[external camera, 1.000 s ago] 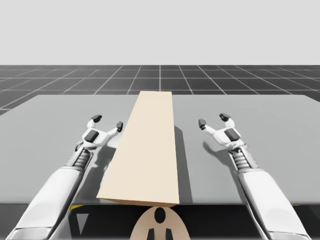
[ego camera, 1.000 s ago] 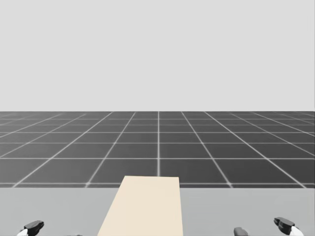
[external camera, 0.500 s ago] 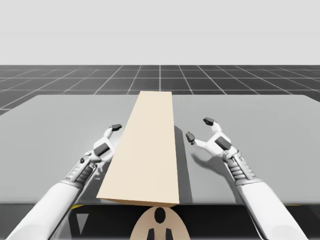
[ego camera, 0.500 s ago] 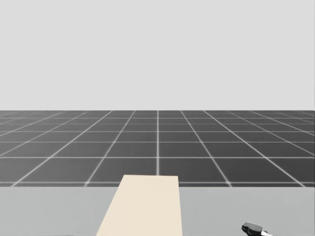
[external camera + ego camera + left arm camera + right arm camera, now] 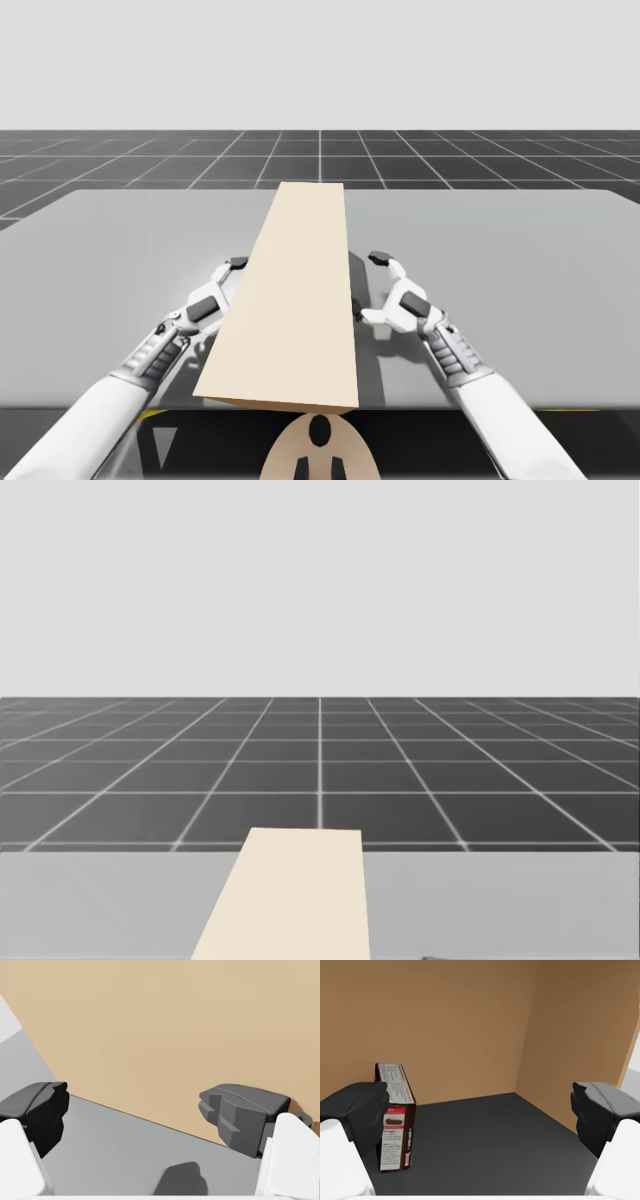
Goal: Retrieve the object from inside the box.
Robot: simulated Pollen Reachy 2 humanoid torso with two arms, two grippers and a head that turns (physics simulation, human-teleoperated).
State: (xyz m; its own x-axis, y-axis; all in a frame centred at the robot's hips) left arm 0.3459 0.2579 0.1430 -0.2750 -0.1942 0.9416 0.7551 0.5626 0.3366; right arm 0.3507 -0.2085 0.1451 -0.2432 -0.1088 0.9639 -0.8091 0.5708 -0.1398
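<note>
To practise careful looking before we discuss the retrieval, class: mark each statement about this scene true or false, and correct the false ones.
1. The right gripper is open. True.
2. The small dark red box lies flat inside the tan box. False: it stands upright there.
3. The left gripper is shut on the small dark red box. False: it is open and empty, facing the tan box's outer wall.
4. The tan box stands on the table between the two arms. True.

High and head views share the box; wrist views sit close.
</note>
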